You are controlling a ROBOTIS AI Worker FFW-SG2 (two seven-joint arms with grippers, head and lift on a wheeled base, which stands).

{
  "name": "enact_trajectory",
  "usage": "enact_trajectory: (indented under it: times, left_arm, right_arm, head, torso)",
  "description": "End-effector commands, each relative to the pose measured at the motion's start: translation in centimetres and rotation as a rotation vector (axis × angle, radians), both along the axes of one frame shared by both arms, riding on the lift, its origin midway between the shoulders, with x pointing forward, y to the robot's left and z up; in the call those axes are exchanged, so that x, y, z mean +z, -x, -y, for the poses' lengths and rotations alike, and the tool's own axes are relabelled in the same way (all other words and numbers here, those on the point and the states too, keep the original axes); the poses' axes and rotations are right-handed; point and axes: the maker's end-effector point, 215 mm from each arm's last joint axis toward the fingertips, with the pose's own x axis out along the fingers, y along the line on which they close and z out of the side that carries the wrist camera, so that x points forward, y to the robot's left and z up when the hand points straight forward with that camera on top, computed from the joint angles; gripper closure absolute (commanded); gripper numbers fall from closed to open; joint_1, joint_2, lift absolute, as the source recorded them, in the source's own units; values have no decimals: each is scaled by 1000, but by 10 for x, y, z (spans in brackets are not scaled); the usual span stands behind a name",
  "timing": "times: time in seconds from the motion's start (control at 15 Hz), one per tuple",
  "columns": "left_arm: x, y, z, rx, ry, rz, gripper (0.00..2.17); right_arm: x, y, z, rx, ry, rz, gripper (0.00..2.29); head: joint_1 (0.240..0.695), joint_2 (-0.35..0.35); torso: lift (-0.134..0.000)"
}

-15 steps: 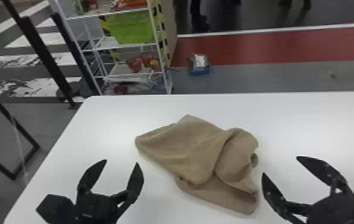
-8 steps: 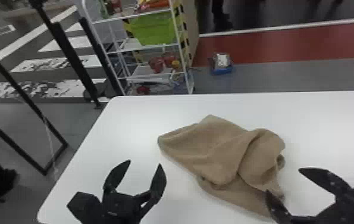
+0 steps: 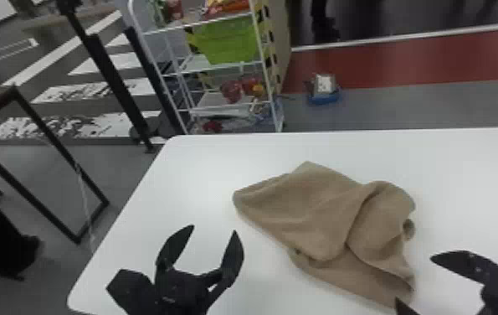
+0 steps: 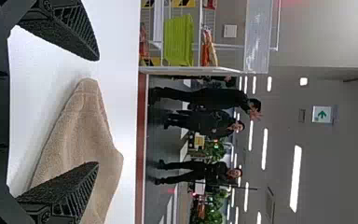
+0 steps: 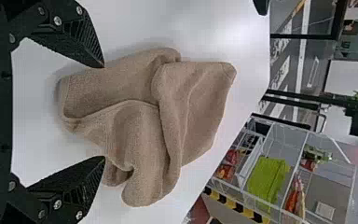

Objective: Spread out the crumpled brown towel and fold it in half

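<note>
Black, our left gripper (image 3: 214,229) hangs empty, its fingers parted. Right of it, we see the towel (image 3: 319,213) lying crumpled on the table (image 3: 201,167). Farther right, our right gripper (image 3: 414,278) gapes near the towel's edge.

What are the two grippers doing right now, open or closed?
Left gripper: open, holding nothing.
Right gripper: open, holding nothing, its fingers spread at the towel.

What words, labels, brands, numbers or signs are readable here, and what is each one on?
No words or numbers are readable.
Green-and-white sign high up in the room: an arrow, no legible lettering.
Small yellow panel in the background: too small to read.
Crumpled brown cloth towel: no print visible.
</note>
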Motion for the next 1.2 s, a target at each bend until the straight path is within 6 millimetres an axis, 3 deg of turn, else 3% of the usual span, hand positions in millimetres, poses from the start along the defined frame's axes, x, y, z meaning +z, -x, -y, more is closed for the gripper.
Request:
enact_trajectory:
  times: [0.0,0.33,0.6,1.0,1.13]
  left_arm:
    - [-1,0,0,4,3,-2,90]
    - [-1,0,-3,9,3,0,90]
    - [-3,-2,-4,11,8,0,90]
    - [-6,-3,-5,13,9,-6,90]
    - [-7,-2,-5,12,11,-7,90]
  right_arm:
    - [-17,-1,-1,11,51,-59,242]
    - [-45,1,-24,75,131,-125,265]
    - [-65,0,-29,95,184,-173,286]
    - [-75,-7,-29,71,193,-217,427]
    - [-74,-11,-30,70,186,-213,599]
  head:
    - [695,349]
    - [695,350]
    - [695,350]
    - [695,350]
    - [695,350]
  torso:
    - [-123]
    - [-123]
    - [-123]
    - [-123]
    - [-123]
